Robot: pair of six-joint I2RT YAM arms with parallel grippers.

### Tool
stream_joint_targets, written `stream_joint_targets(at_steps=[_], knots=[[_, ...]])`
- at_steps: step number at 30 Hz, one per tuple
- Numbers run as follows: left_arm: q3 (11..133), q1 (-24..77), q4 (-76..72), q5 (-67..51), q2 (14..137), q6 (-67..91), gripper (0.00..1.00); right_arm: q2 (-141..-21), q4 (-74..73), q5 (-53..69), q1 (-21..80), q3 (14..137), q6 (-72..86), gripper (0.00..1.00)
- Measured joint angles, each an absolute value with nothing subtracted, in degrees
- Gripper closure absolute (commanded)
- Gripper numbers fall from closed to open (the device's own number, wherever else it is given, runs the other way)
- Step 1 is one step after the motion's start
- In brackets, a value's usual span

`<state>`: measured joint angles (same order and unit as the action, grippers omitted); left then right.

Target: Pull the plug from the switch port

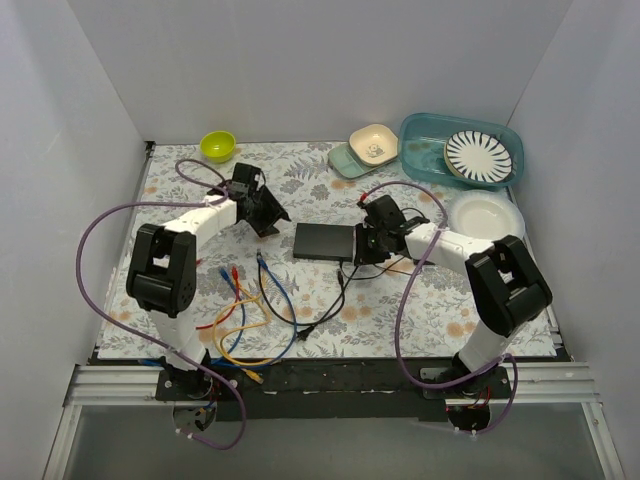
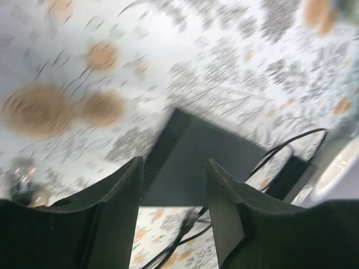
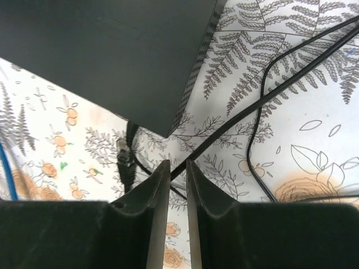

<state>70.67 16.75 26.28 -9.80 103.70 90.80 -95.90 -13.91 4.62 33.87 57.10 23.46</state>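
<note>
**Ann:** From the top, where is the switch (image 1: 325,242) lying?

**Ben:** Flat in the middle of the table (image 1: 300,180). The left gripper (image 1: 262,215) and the right gripper (image 1: 365,248) are sitting at its two ends, maybe so one can steady it while the other pulls.

**Ann:** And the left wrist view?

**Ben:** It is looking blurry. The fingers (image 2: 120,213) are standing wide apart and holding nothing.

**Ann:** The right wrist?

**Ben:** Those are only a crack apart and gripping nothing. A black plug (image 3: 124,162) is lying just beside them at the switch's edge. I cannot tell if it is in its port.
</note>
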Motion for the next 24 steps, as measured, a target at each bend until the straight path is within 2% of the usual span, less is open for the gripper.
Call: stream_joint_targets(at_steps=[6, 10, 19, 24], knots=[[82.5, 16.7, 22.5, -8.5, 112.8, 89.4, 0.53, -103.6, -17.2, 5.8, 32.7, 63.3, 22.5, 0.77], [85.7, 16.7, 21.8, -10.1, 120.7, 88.7, 0.54, -108.6, -19.4, 6.8, 31.7, 69.8, 22.2, 0.78], [71.5, 15.5, 12.8, -14.2, 113.6, 90.4, 0.56, -117.5, -24.4, 9.1, 30.8, 82.9, 21.4, 0.78], [65.1, 15.1, 12.1, -14.5, 108.8, 91.2, 0.56, -118.4, -24.3, 9.6, 30.5, 84.1, 21.2, 0.76]])
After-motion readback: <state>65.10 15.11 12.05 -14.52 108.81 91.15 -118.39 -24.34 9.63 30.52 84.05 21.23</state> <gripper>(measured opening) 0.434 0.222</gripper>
